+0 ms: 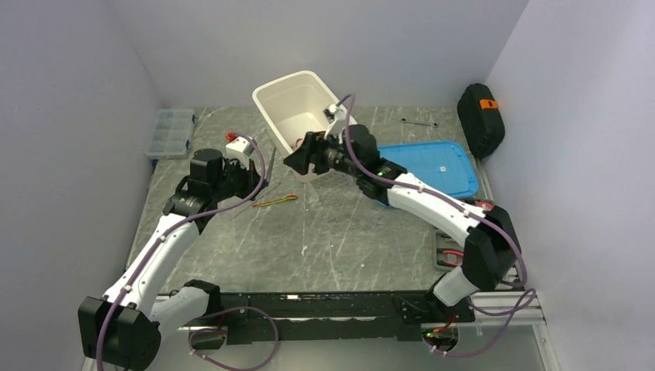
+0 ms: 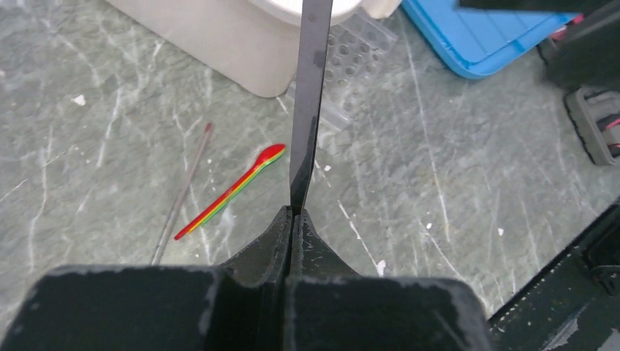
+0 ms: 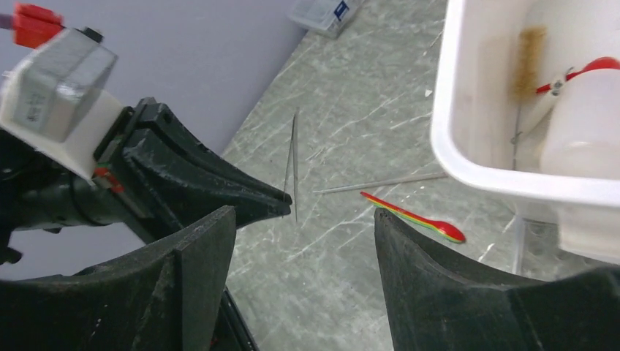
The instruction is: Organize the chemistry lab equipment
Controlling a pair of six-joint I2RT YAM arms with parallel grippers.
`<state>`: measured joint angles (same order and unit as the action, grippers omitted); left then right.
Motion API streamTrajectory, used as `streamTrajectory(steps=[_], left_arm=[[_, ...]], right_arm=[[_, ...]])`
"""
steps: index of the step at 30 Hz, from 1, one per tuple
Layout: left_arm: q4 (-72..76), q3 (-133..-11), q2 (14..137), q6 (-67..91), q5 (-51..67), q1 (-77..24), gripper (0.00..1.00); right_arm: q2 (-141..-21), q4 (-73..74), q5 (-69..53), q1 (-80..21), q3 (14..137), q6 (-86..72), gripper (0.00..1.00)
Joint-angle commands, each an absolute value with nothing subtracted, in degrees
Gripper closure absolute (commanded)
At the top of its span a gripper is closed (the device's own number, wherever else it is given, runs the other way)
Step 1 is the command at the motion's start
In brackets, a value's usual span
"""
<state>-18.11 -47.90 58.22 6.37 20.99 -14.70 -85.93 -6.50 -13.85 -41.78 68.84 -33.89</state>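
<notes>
My left gripper [image 1: 259, 182] is shut on thin metal tongs [image 1: 269, 165], which stand up from its fingertips toward the white bin [image 1: 272, 116]. In the left wrist view the gripper [image 2: 295, 213] pinches the tongs [image 2: 308, 102] at their lower end. My right gripper [image 1: 297, 162] is open and empty, just below the bin's rim, facing the left gripper. The right wrist view shows a wire brush [image 3: 530, 58] and a squeeze bottle [image 3: 585, 124] with a red nozzle inside the bin [image 3: 468, 153]. A clear tube rack [image 2: 349, 69] lies under the bin's edge.
A rainbow-coloured spoon [image 1: 276, 202] and a thin grey rod [image 2: 183, 191] lie on the table between the arms. A blue lid [image 1: 429, 166] lies right of the bin. A clear organizer box [image 1: 170, 131] sits far left, a black case [image 1: 480, 116] far right.
</notes>
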Motion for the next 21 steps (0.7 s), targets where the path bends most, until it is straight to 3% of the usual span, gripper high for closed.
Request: streamTrajectory(steps=[1, 12, 21], left_arm=[[-14.7, -47.9, 56.9, 7.8, 25.6, -15.5, 1.0], [-15.0, -48.2, 57.2, 8.2, 26.7, -16.8, 1.0], [-15.8, -48.5, 58.0, 8.0, 26.1, -17.4, 1.0]], right_arm=[[-89.7, -6.4, -9.2, -45.1, 75.7, -32.1, 0.3], [-95.7, -4.3, 4.3, -50.0, 80.4, -29.2, 0.38], [-96.2, -8.0, 9.1, -51.0, 79.1, -30.0, 0.55]])
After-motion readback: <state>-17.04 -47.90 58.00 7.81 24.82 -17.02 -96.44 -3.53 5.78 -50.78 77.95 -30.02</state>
